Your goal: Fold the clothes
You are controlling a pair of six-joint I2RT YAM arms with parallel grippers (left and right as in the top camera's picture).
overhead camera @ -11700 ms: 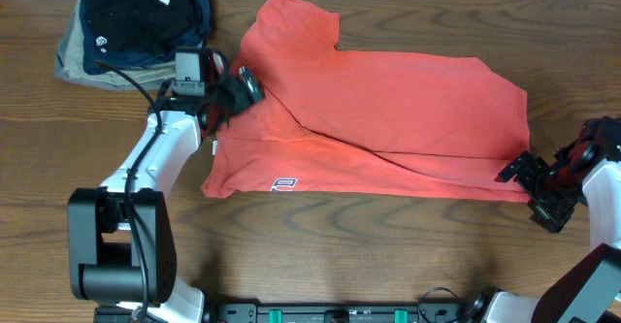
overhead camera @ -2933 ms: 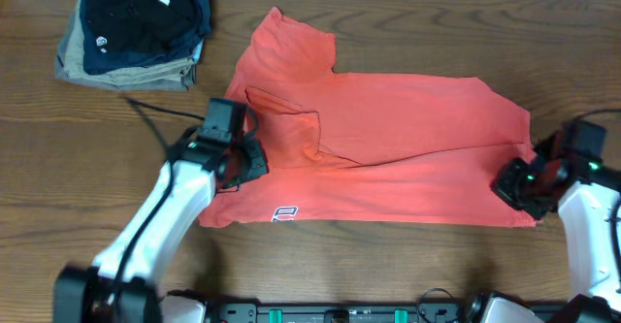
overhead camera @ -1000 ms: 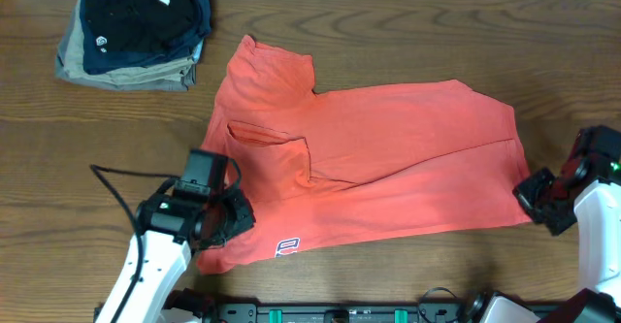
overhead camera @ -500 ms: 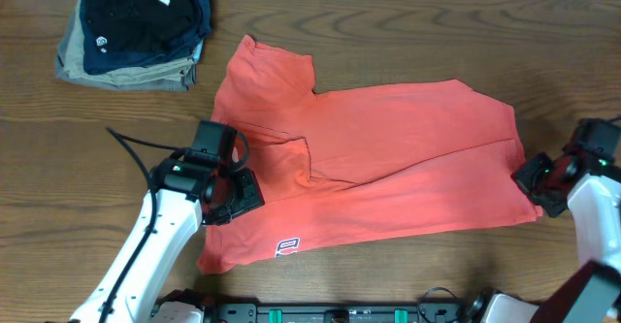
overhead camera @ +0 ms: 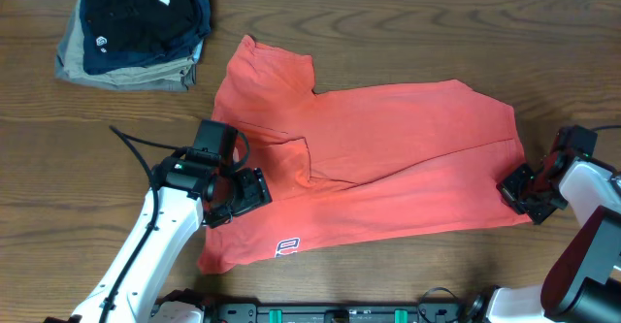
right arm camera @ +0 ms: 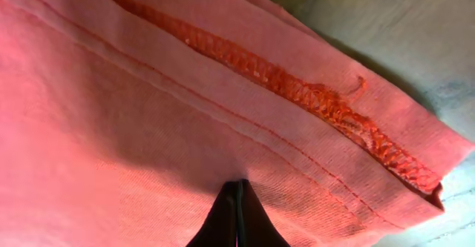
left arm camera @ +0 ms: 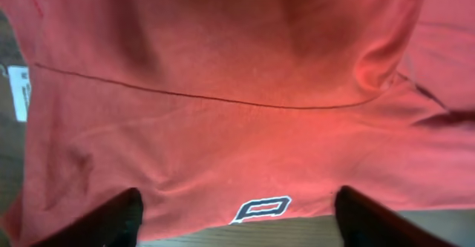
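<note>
Shirt (overhead camera: pixel 388 168) is newly released by the left tool (overhead camera: pixel 243 197), spread wide; right tool (overhead camera: pixel 515 189) is shut at the hem; regrasping is needed.

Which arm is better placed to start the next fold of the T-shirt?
Right. The right gripper is shut at the hem corner of the coral-red T-shirt, seemingly pinching it, ready to carry it across. The left gripper hangs open over the shirt, holding nothing.

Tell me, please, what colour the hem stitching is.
Orange-red, like the coral-red cotton T-shirt; right wrist view.
</note>
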